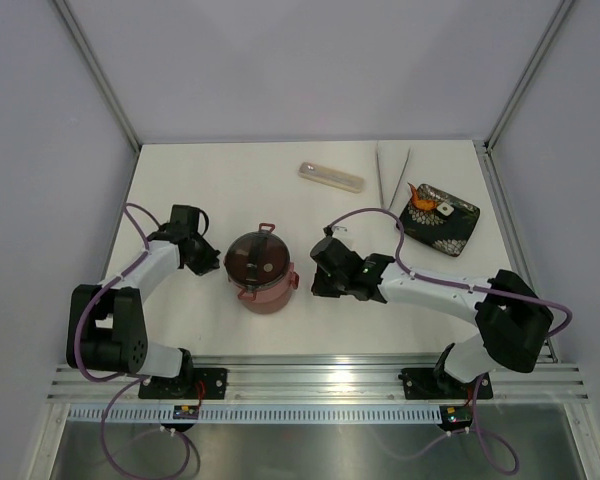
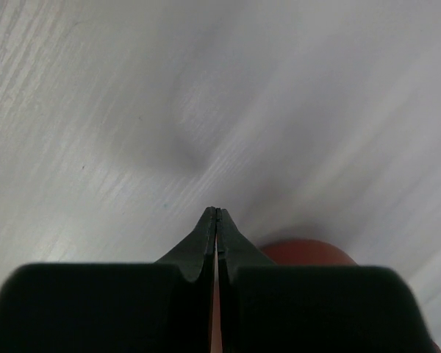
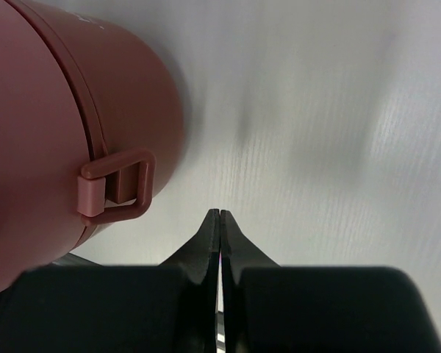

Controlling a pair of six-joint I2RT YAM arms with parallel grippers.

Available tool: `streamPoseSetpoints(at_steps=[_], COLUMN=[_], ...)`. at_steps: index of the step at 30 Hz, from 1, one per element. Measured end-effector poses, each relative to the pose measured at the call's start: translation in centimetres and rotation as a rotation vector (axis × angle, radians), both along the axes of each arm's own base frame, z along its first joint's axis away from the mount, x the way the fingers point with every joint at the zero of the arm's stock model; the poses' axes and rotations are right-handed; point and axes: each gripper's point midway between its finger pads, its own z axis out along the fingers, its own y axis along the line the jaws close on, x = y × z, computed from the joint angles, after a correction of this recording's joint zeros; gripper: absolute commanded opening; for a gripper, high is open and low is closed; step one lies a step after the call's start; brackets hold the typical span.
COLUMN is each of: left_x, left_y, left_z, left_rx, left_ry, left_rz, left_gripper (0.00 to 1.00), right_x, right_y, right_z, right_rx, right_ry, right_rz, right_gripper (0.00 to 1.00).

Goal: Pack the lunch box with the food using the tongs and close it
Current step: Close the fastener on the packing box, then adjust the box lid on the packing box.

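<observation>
The lunch box (image 1: 261, 270) stands stacked in the middle of the table, dusty pinkish-red with a dark round lid and red latches. Its pinkish-red wall (image 3: 66, 125) and a loop latch (image 3: 117, 184) fill the left of the right wrist view. My left gripper (image 1: 216, 262) is shut and empty just left of the box, whose edge (image 2: 309, 251) shows behind its fingers. My right gripper (image 1: 318, 272) is shut and empty just right of the box. The silver tongs (image 1: 392, 175) lie at the back right. Orange food (image 1: 425, 198) and a white piece (image 1: 444, 210) rest on the black tray (image 1: 460, 230).
A long pale beige cutlery case (image 1: 331, 176) lies at the back centre, left of the tongs. White walls and metal posts enclose the table on three sides. An aluminium rail (image 1: 320, 380) carrying the arm bases runs along the near edge.
</observation>
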Motion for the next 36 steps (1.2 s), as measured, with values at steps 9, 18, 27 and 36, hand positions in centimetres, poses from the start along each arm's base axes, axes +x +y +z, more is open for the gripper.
streamPoseSetpoints(at_steps=[9,18,27,36], left_x=[0.5,1.5,1.1,1.1], left_y=[-0.5,-0.7,-2.3,-2.5], left_z=[0.3,0.5,0.2,0.0], left_rx=[-0.028,-0.033,-0.063,-0.073], left_ry=[-0.021,-0.063,-0.055,-0.049], left_rz=[-0.011,0.006,-0.039,-0.03], left_gripper=[0.0,0.0,0.0,0.0], right_x=[1.1,4.2,3.4,2.8], right_y=[2.0,8.1,4.6,1.3], right_z=[1.2,1.5,1.7,3.0], right_rx=[0.017,0.029,0.037,-0.004], right_ry=[-0.005,-0.023,-0.035,-0.073], right_rz=[0.022,0.115,0.074,0.01], right_gripper=[0.0,0.0,0.0,0.01])
